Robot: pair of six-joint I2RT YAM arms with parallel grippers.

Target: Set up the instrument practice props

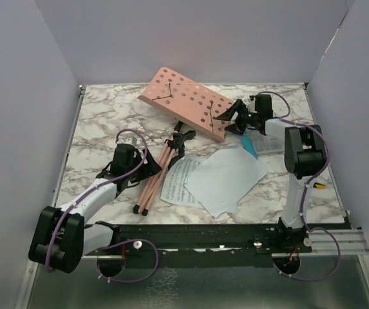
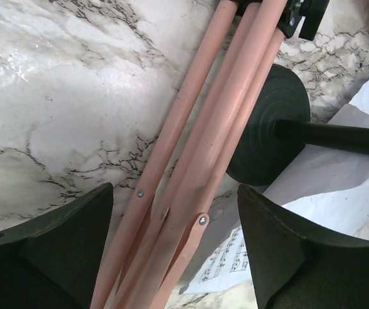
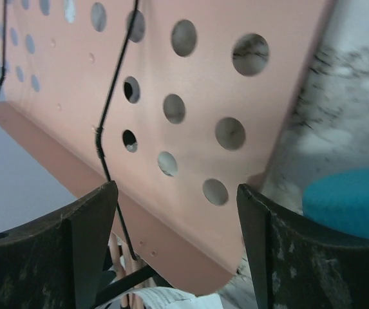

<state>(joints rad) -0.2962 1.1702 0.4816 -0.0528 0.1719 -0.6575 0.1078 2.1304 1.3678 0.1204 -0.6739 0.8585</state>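
Marble-patterned tabletop (image 1: pixel 100 122) carries all the props, with plain grey walls on three sides. Lying flat across it is the pink music stand (image 1: pixel 184 100): its hole-dotted desk is at the far middle, crossed by thin black wire page holders, and its folded legs (image 1: pixel 153 180) run toward the near left. The left gripper (image 2: pixel 174 193) is low over those legs with its jaws spread wide, one finger on each side of the bundle and neither visibly touching it. Just right of the legs the black mic stand (image 2: pixel 277 122) stands upright, its round base beside the tubes and its stem rising straight up beside a white music sheet (image 1: pixel 181 180). A second white sheet (image 1: pixel 226 177) overlaps the first on its right. The right gripper (image 3: pixel 176 187) is at the desk's right end, jaws likewise spread, the desk's corner sitting between the fingers. The blue microphone (image 1: pixel 250 145) lies just beside that gripper, on its near right.
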